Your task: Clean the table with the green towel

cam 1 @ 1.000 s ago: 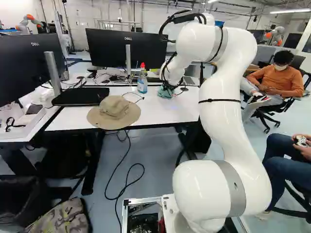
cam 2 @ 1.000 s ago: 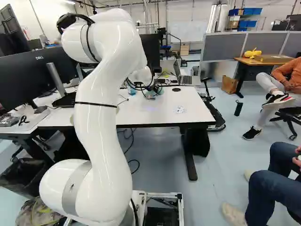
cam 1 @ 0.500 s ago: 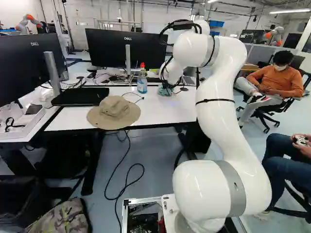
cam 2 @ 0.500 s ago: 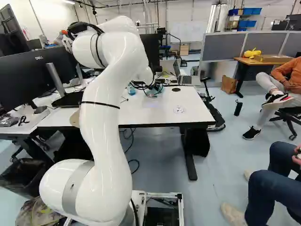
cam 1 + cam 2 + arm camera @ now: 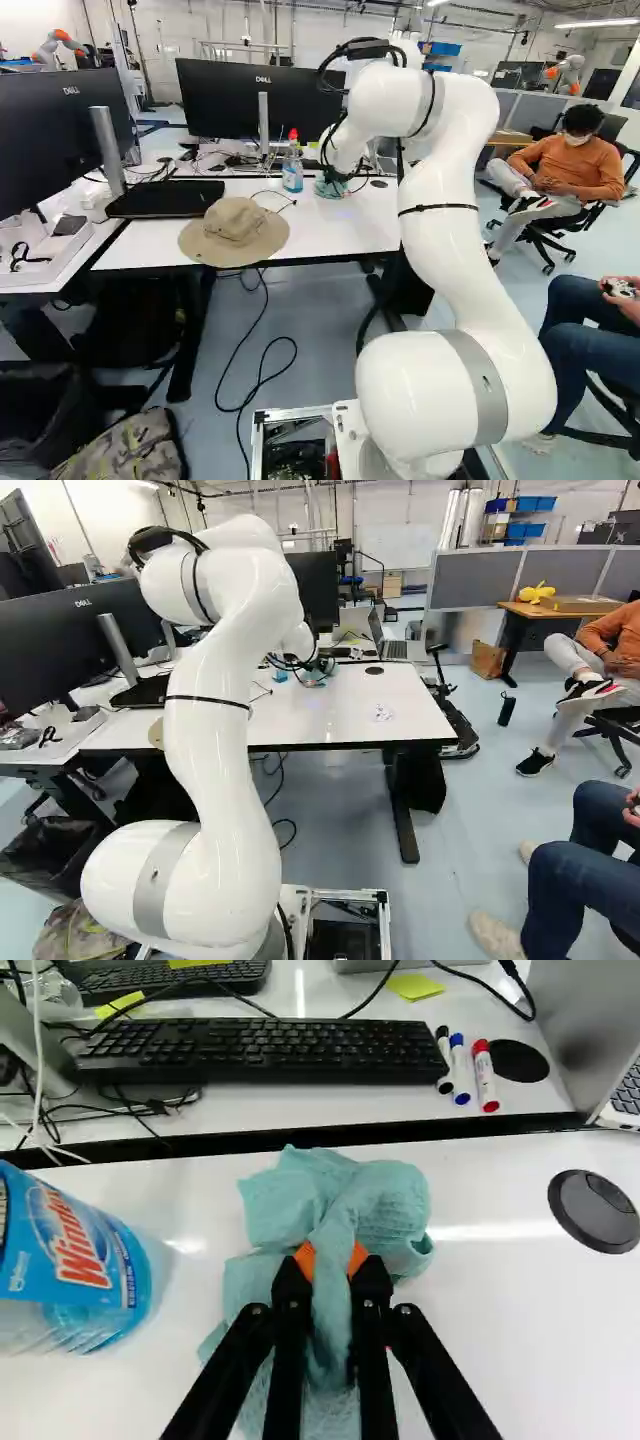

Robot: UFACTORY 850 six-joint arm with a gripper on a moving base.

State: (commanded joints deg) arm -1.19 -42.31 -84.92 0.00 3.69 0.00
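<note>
In the left base view the gripper [image 5: 335, 180] is low over the far part of the white table [image 5: 340, 228], on the green towel [image 5: 328, 188]. The wrist view has the gripper [image 5: 331, 1265] with its orange pads pressed on a bunched fold of the pale green towel [image 5: 385, 1200] from two sides. The rest of the cloth spreads crumpled ahead of and under the fingers, on the tabletop [image 5: 480, 1330]. Close beside it stands a spray bottle with blue liquid [image 5: 292, 170].
A tan hat [image 5: 235, 232] lies near the table's front edge, a black laptop-like slab [image 5: 165, 198] beyond it. Past the table's far edge are a keyboard [image 5: 270, 1052], markers [image 5: 485, 1075] and a monitor [image 5: 215, 100]. A seated person's legs [image 5: 570, 880] are right of the base.
The arm has swung a little leftward in the left base view, carrying the gripper and towel along the tabletop closer to the spray bottle. The base has not moved.
</note>
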